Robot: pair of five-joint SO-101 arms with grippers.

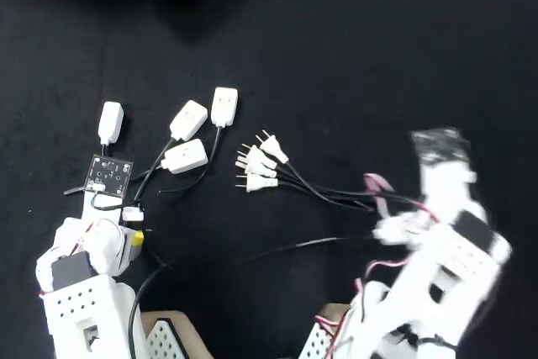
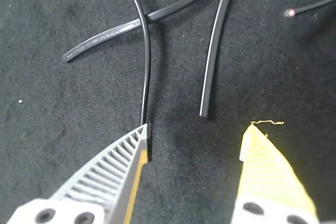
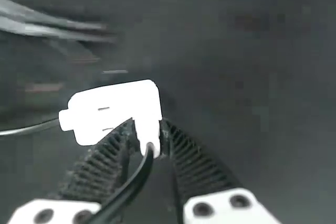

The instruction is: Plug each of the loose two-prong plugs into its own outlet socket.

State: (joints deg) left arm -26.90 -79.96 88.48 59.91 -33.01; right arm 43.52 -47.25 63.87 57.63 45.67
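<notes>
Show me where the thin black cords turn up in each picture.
High view: thin black cords run from the white two-prong plugs rightward, others from the white outlet sockets toward lower left.
Left wrist view: the cords end just ahead of the open left gripper.
Right wrist view: one cord leaves the white piece held in the shut right gripper.
Shared landmark: the black table cover.

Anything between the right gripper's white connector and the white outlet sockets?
Yes. The cluster of loose white two-prong plugs and their black cables lies between the right gripper, shut on a white cabled connector, and the white outlet sockets.
</notes>
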